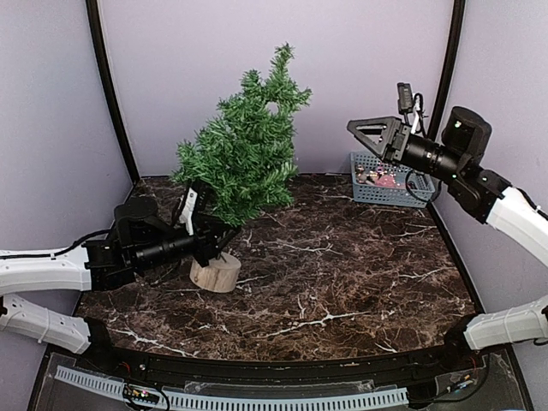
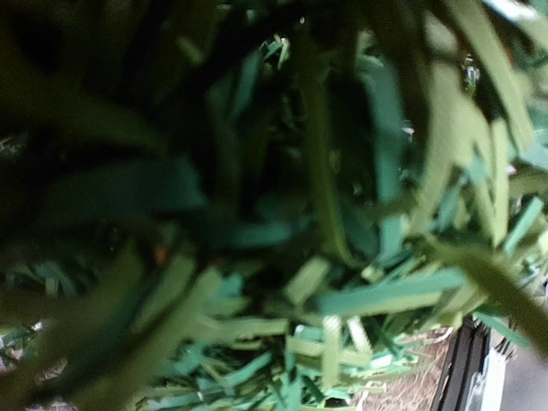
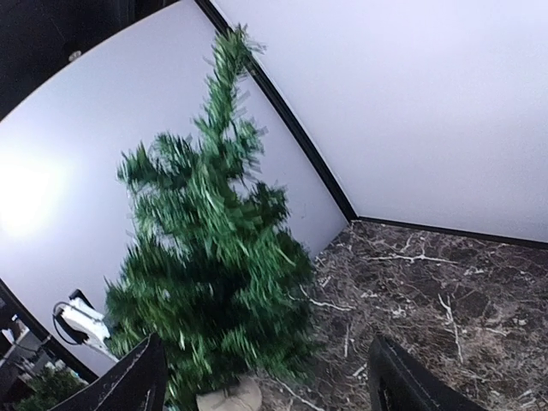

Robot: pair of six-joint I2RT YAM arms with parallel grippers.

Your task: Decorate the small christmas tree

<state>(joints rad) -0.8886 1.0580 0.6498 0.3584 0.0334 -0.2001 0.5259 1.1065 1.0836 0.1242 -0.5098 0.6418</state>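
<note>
The small christmas tree (image 1: pixel 248 154) leans to the right on its wooden disc base (image 1: pixel 215 272), left of the table's middle. My left gripper (image 1: pixel 207 229) is pushed in among its lowest branches by the stem. The left wrist view is filled with blurred green needles (image 2: pixel 282 257), and one black finger (image 2: pixel 464 368) shows at the far right edge, and the jaws are closed on something. My right gripper (image 1: pixel 364 128) is open and empty, raised high at the right and facing the tree. The tree (image 3: pixel 205 282) and its base (image 3: pixel 227 398) show blurred between its fingers (image 3: pixel 137 381).
A blue-grey basket (image 1: pixel 370 190) with small pink and dark ornaments stands at the back right against the wall. Purple walls with black corner posts close in the dark marble table (image 1: pixel 342 274).
</note>
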